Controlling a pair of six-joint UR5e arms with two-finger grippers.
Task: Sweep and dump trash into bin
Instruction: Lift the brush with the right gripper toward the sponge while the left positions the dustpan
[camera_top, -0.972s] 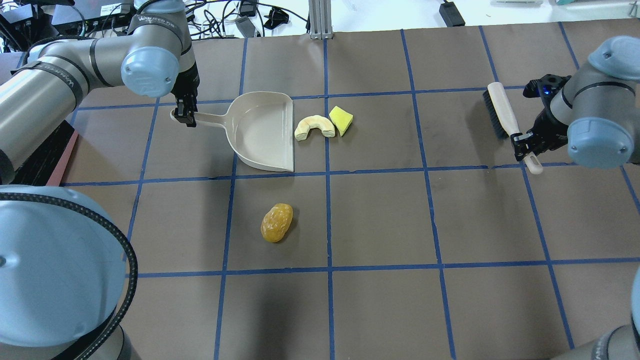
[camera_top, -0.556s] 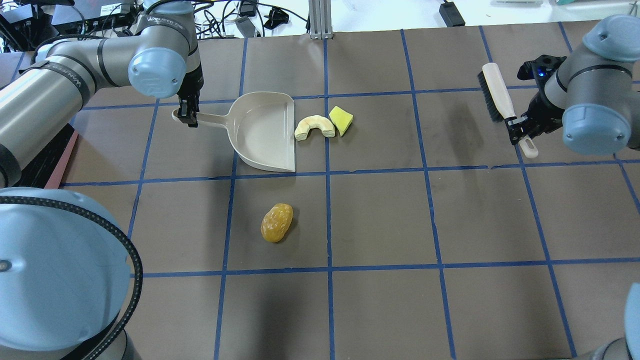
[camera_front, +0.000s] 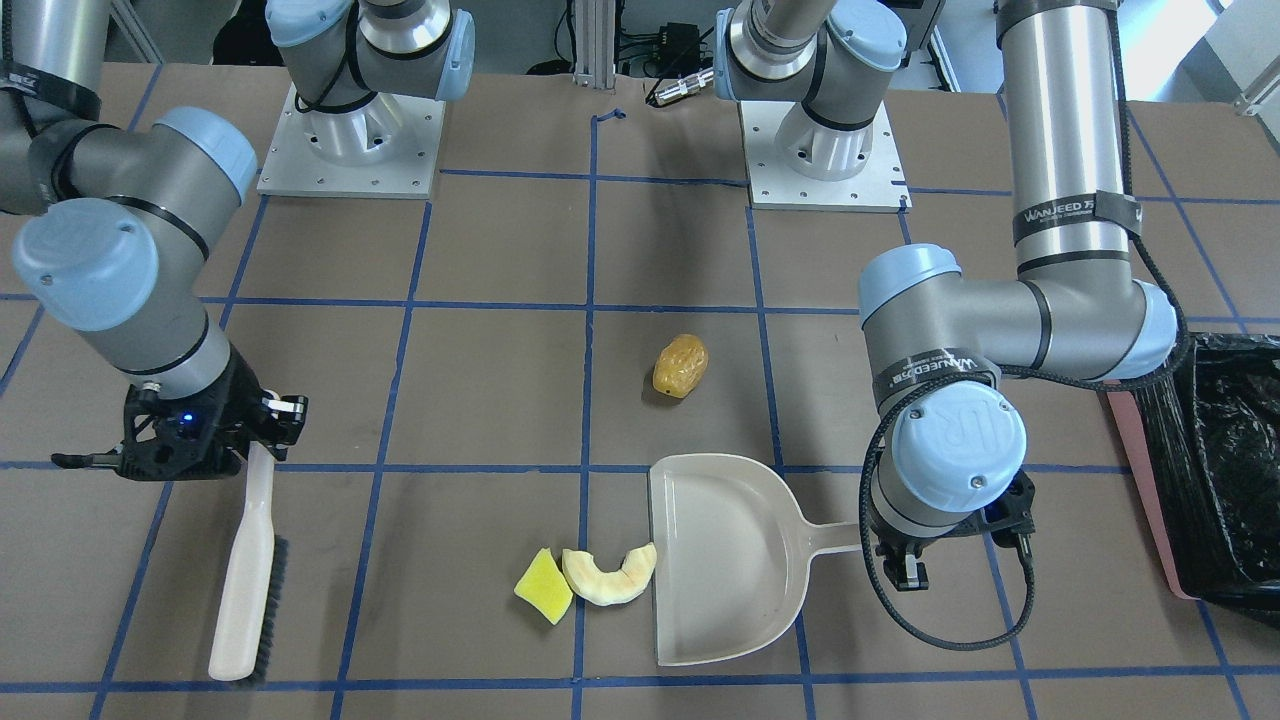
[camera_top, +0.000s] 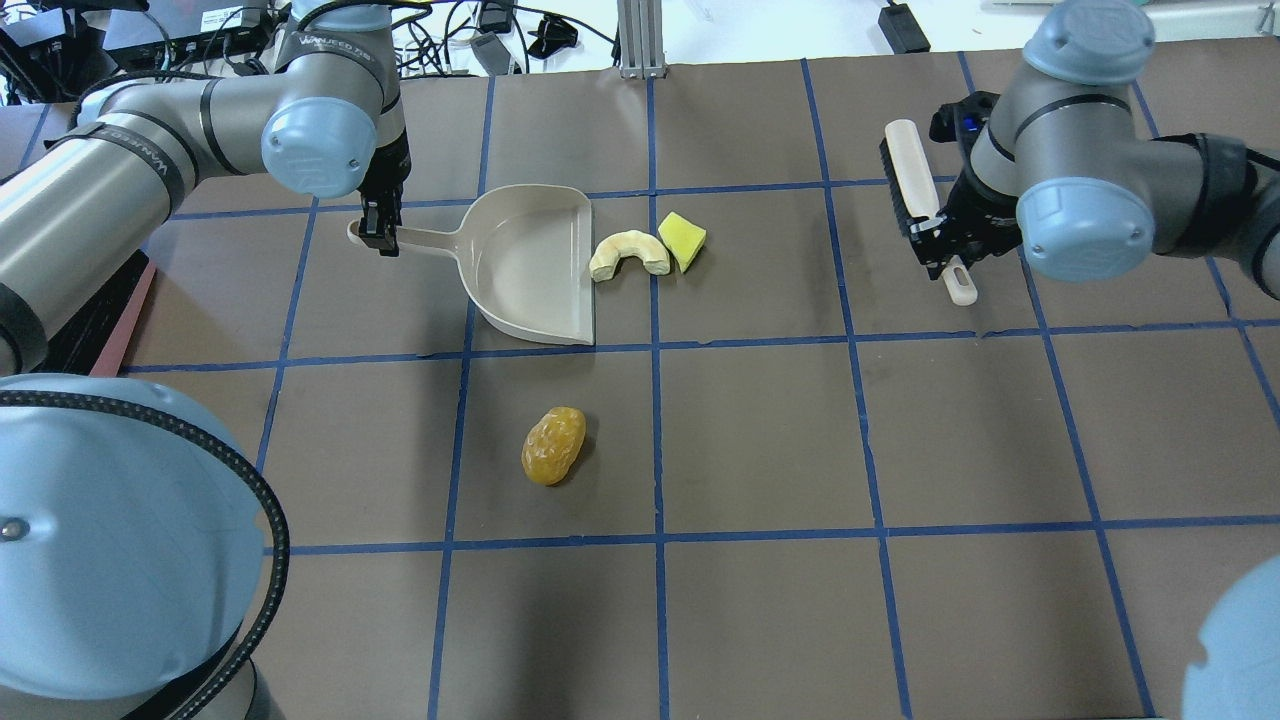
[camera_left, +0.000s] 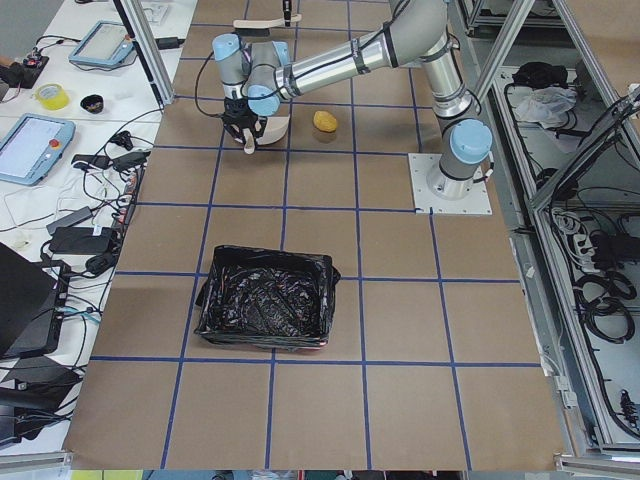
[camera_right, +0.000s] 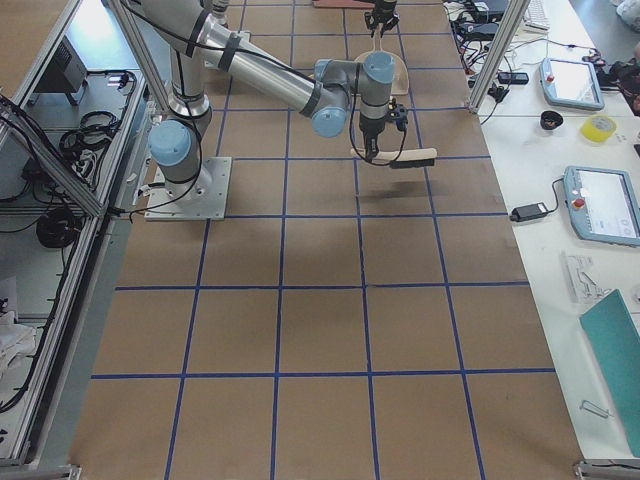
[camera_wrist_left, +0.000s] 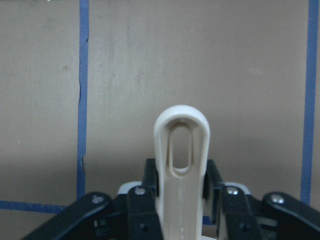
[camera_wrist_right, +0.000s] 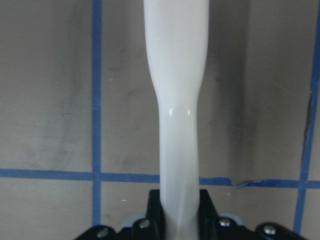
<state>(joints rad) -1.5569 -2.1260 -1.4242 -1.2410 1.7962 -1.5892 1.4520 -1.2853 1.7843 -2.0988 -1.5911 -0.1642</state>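
Three scraps of trash are sitting on the bench, one of each kind. The pale rind slice is lying with its long axis running left to right, arching away from the robot, both ends pointing back toward it. The yellow wedge is touching the rind's right-hand end. The golden-brown nugget is lying on its own, well apart and nearer the robot, with its long axis tilting diagonally.

One beige dustpan is tilted, its handle held up off the bench. Its open mouth is facing the robot's right, just beside the rind's left end, and its handle is pointing left. The left claw is clenching that handle near the hanging loop.

Off to the right, well apart from the scraps, the right claw is gripping the one brush by its handle. Its long axis is pointing away from the robot, with the bristles facing the trash.

The single bin, black bag and all, is sitting far out at the robot's left end of the bench.
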